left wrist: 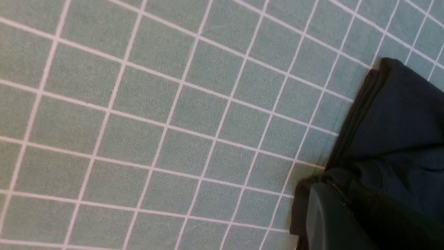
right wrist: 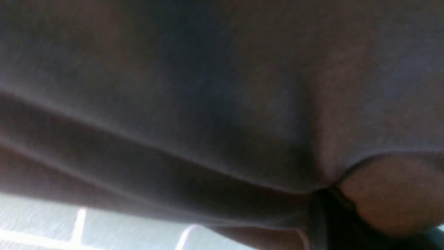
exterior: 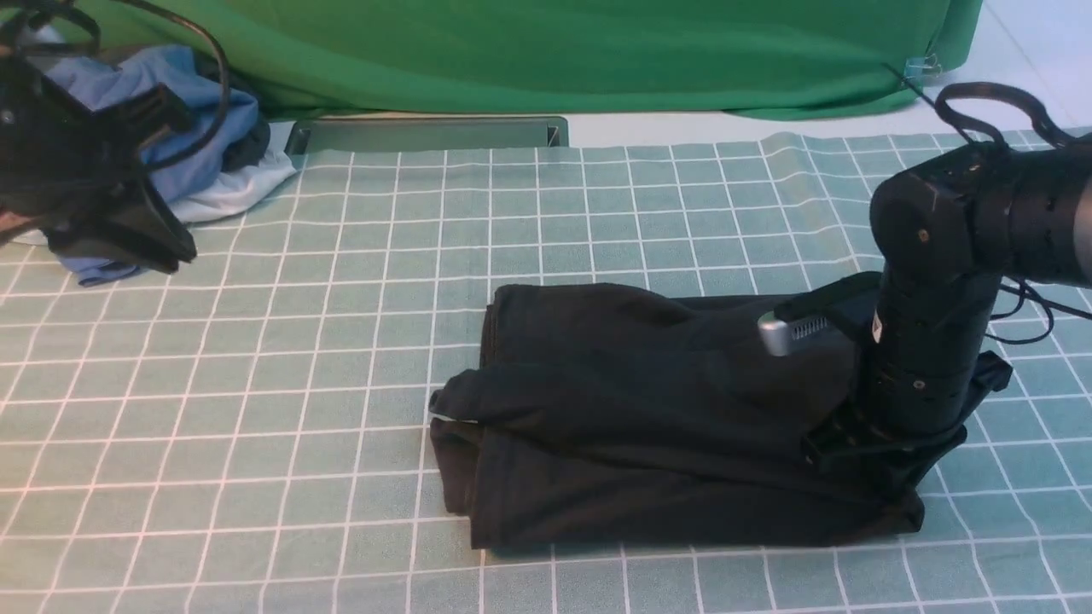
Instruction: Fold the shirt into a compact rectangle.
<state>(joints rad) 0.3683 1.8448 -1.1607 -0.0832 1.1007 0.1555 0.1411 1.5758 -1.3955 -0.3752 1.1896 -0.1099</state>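
The black shirt (exterior: pixel 648 409) lies folded into a rough, thick bundle on the checked cloth, right of centre, with loose layers at its near left corner. My right gripper (exterior: pixel 887 477) is down on the bundle's right end, shut on a fold of the shirt. In the right wrist view dark fabric (right wrist: pixel 208 104) fills the picture and bunches into the jaws (right wrist: pixel 329 208). My left gripper (exterior: pixel 171 247) hangs raised at the far left, shut and empty, well away from the shirt. In the left wrist view the shirt's edge (left wrist: pixel 399 121) shows beyond its fingers (left wrist: pixel 326 222).
A teal tablecloth with white grid lines (exterior: pixel 256 384) covers the table. Crumpled blue and white garments (exterior: pixel 205 145) sit at the back left, under my left arm. A grey metal channel (exterior: pixel 426 135) and a big green cloth (exterior: pixel 546 51) lie along the back.
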